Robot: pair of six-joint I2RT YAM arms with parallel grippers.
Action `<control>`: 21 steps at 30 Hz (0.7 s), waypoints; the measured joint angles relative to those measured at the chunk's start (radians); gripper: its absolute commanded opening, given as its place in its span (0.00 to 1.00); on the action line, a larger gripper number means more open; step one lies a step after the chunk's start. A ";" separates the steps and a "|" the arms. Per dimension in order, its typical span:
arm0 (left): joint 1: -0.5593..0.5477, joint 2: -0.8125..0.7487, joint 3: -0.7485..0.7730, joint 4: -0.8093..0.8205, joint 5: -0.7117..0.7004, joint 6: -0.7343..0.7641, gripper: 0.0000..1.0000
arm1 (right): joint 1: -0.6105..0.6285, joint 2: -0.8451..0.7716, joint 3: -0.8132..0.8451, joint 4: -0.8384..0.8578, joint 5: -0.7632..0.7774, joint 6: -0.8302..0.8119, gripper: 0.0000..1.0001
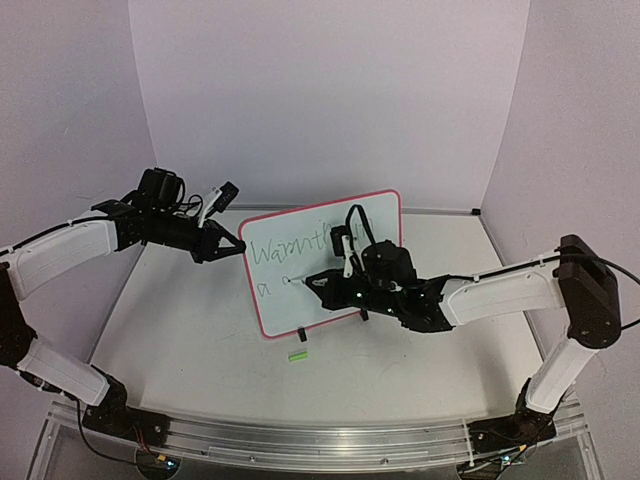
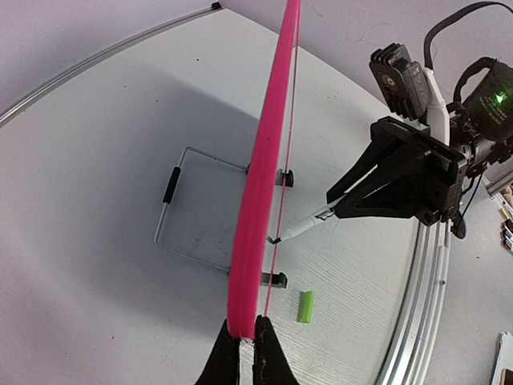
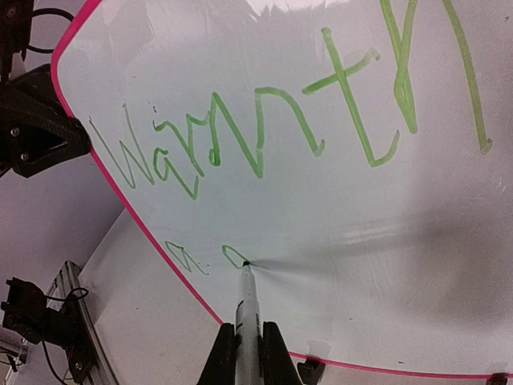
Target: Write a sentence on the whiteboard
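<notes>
whiteboard (image 1: 285, 305) upright on table (image 1: 200, 340), cap (image 1: 297, 355) lying before it

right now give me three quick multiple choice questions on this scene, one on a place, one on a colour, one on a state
1. Where is the green cap?
A. on the table in front of the whiteboard
B. on the marker
C. on the board's top edge

2. What colour is the writing?
A. green
B. black
C. red

3. The marker tip is:
A. lifted clear
B. touching the whiteboard
C. capped

Answers: 1 A, the cap lies loose below the board's lower edge. 2 A, "Warmth" shows green in the right wrist view. 3 B, the tip held by the right gripper meets the white face.
</notes>
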 measured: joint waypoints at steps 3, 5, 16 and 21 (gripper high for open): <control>0.000 0.000 0.000 0.000 0.000 0.000 0.00 | 0.000 0.000 0.000 0.000 0.000 0.000 0.00; 0.000 0.000 0.000 0.000 0.000 0.000 0.00 | 0.000 0.000 0.000 -0.001 0.000 0.000 0.00; 0.000 0.000 0.000 0.000 -0.001 0.000 0.00 | 0.000 0.032 -0.028 -0.006 -0.025 0.010 0.00; 0.000 0.001 0.000 0.002 -0.001 0.000 0.00 | 0.002 0.064 -0.028 -0.007 -0.053 0.014 0.00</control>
